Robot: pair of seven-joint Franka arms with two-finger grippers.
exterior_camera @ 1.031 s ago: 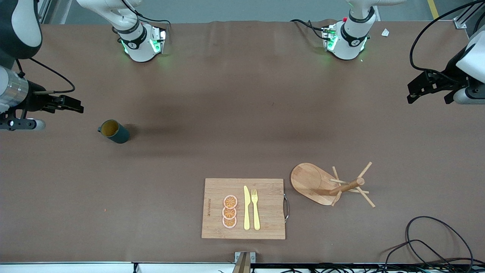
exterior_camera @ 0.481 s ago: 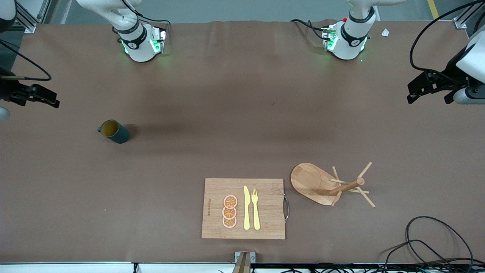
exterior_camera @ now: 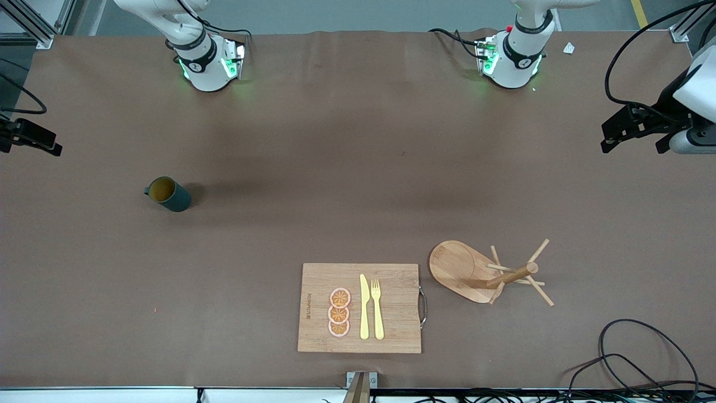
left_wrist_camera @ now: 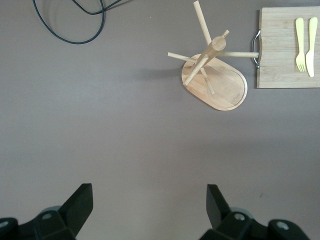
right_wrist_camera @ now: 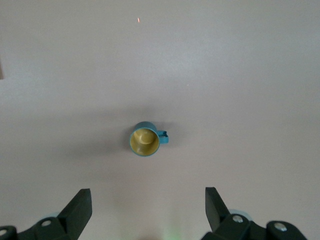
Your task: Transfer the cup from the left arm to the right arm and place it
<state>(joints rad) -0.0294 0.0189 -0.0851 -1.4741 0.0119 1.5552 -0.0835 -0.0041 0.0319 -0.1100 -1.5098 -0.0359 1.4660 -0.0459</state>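
Teal ribbed mug (exterior_camera: 168,193) upright on tabletop (exterior_camera: 358,184), right arm's end. We judge it rigid, light, breakable; grip rim wall or handle. Left tool (left_wrist_camera: 147,210), right tool (right_wrist_camera: 147,210) spread wide, empty.

The cup (exterior_camera: 168,194) stands alone on bare cloth toward the right arm's end, open to approach from every side. The board (exterior_camera: 359,308) and rack (exterior_camera: 488,272), its pegs sticking out, crowd the table's near edge, well apart from it.
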